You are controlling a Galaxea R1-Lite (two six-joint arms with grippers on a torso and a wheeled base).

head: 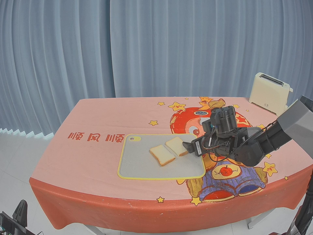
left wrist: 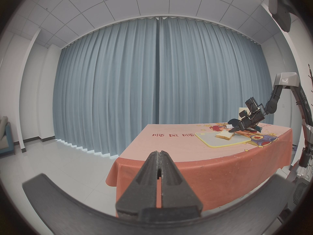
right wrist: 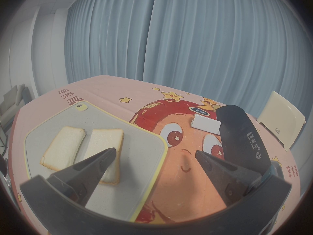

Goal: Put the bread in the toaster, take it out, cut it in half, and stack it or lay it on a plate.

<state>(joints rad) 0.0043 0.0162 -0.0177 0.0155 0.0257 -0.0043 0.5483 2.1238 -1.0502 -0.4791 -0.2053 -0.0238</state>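
Head view: grey cutting board (head: 137, 167) w/ yellow rim lies flat mid-table on the pink tablecloth (head: 97, 121). It carries both pieces of bread, the left half (head: 162, 155) and the right half (head: 176, 146), lying flat just beside each other. Toaster (head: 269, 93), cream, stands at the table's far right corner, slot up, well apart from the board. Right gripper (right wrist: 155, 154) sits low at the board's right edge, fingers spread wide, one tip right at the right half; touching or not, can't tell. Right wrist view: black knife (right wrist: 241, 137) shows just beside the other finger, blade pointing twd the table's far side. A small white block (right wrist: 206, 124) lies on the cloth near the blade's tip. Both halves' long axes run parallel, diagonally from far-left to near-right. Left gripper (left wrist: 159, 160) hangs well clear of the table, off its near-left side, fingers pressed together.
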